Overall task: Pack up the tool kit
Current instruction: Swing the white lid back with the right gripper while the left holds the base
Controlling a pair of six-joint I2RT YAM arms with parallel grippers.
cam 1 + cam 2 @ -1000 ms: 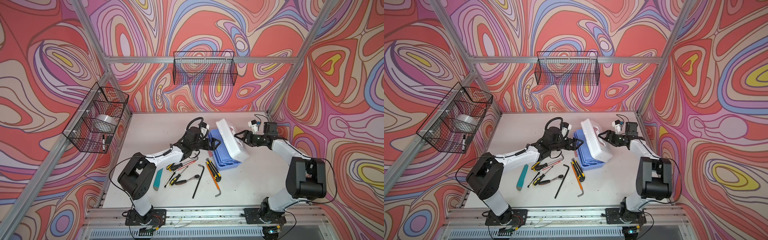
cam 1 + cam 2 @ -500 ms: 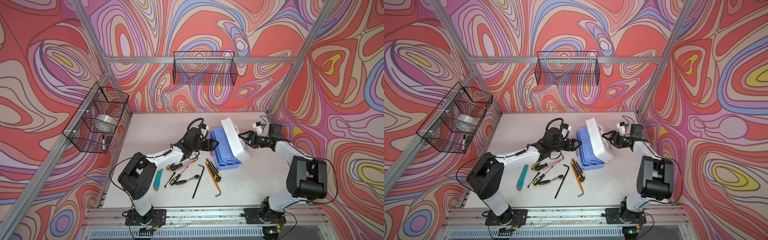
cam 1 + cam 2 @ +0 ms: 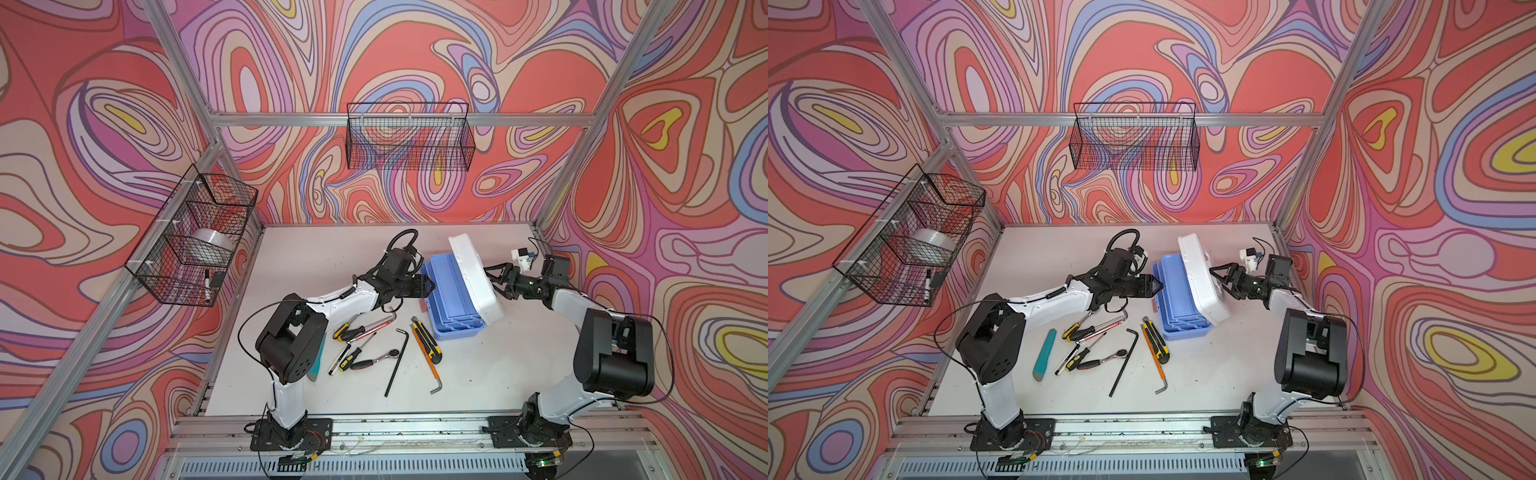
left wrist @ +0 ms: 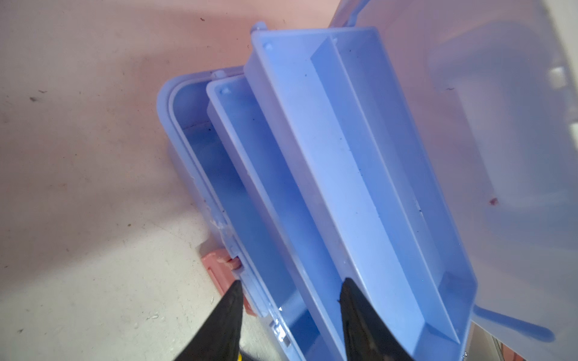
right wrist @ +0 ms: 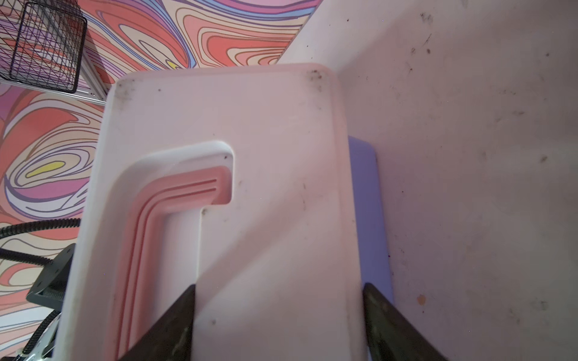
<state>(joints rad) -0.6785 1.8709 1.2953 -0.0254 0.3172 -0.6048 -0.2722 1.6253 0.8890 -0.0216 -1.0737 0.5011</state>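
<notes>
**Lid Raised Further; Left Gripper Narrows at Front Wall**

Since the earlier frame, the white lid (image 3: 473,276) stands steeper, exposing the blue trays (image 4: 344,175). The toolbox (image 3: 1183,303) sits mid-bench (image 3: 311,257). The right gripper (image 5: 278,312), wide, braces the lid's back; the left gripper (image 4: 289,312), half-closed, straddles the front wall without visibly gripping it. Hand tools (image 3: 374,340) lie alongside for loading.

My right gripper (image 3: 494,282) has swung the white lid (image 3: 473,278) further up and open. My left gripper (image 4: 289,293) has narrowed over the toolbox's front rim (image 4: 250,281).
</notes>
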